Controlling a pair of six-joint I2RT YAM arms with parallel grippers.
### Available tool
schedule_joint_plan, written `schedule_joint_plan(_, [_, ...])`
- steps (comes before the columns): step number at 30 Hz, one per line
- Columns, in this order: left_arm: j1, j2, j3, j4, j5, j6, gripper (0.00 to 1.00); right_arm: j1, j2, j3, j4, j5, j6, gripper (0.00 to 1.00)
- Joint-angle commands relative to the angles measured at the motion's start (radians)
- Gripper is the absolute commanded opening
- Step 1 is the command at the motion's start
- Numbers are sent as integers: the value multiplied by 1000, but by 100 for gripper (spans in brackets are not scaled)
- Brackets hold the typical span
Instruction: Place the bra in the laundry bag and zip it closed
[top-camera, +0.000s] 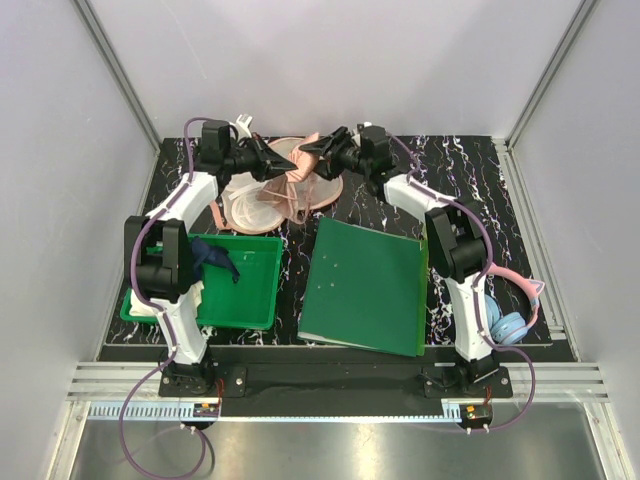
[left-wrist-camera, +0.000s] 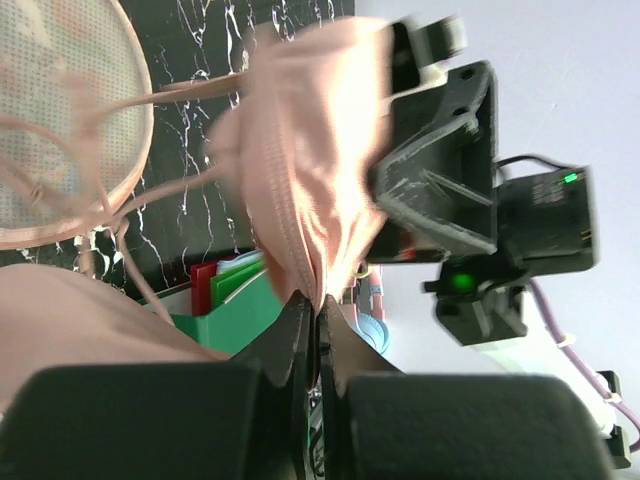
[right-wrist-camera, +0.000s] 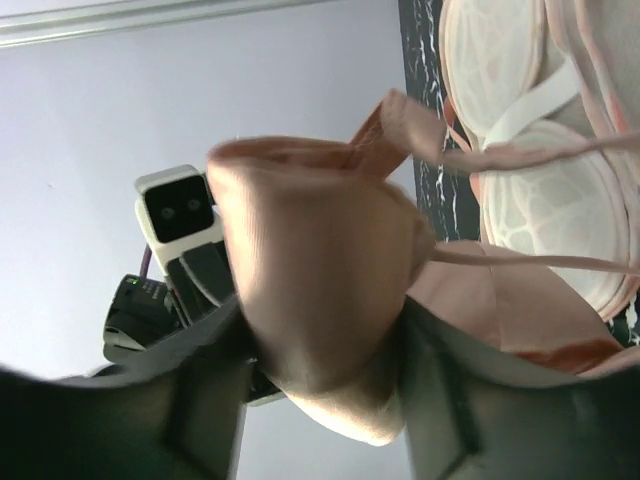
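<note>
The pale pink bra (top-camera: 288, 185) hangs between my two grippers above the far middle of the table. My left gripper (top-camera: 277, 162) is shut on a fold of its fabric (left-wrist-camera: 300, 170), jaws pressed together (left-wrist-camera: 318, 310). My right gripper (top-camera: 314, 150) is closing around a bra cup (right-wrist-camera: 320, 270) that fills the gap between its fingers (right-wrist-camera: 325, 345). The laundry bag (top-camera: 248, 208) lies open below the bra, peach rim and pale mesh inside; it also shows in the left wrist view (left-wrist-camera: 60, 120) and the right wrist view (right-wrist-camera: 545, 210). Thin straps trail down onto it.
A green plastic bin (top-camera: 250, 290) with a dark blue cloth (top-camera: 215, 258) stands at the near left. A green folder (top-camera: 365, 285) lies at the near middle. Blue and pink headphones (top-camera: 515, 318) lie at the near right. A white camera (top-camera: 240, 126) sits on my left wrist.
</note>
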Motion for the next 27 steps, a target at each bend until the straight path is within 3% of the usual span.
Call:
schedule_joint_plan(1, [3,-37,9,-13,21,24,4,-15,-48,130,-100,-29,-188,53])
schedule_joint_plan(3, [3,-38,18,-27,24,41,8,-18,-35,159,-120,-43,-207,42])
schedule_joint_plan(5, [5,-46,17,-36,24,61,19,-21,-31,179,-123,-62,-242,36])
schedule_joint_plan(6, [13,-51,18,-61,15,70,38,-26,-21,192,-141,-74,-259,26])
schedule_joint_plan(9, [42,-92,9,-120,-54,101,57,-38,-8,244,-215,-97,-371,15])
schedule_joint_plan(11, [54,-120,18,-160,-102,148,61,-40,-3,306,-274,-91,-488,9])
schedule_joint_plan(15, [65,-132,55,-259,-186,201,62,-34,28,472,-616,-1,-712,8])
schedule_joint_plan(19, [68,-161,16,-260,-249,193,61,14,103,734,-957,240,-950,13])
schedule_joint_plan(21, [78,-179,-20,-262,-286,182,61,52,143,820,-1052,311,-1026,17])
schedule_joint_plan(27, [146,-215,-95,-334,-393,159,60,196,285,943,-1129,532,-1099,27])
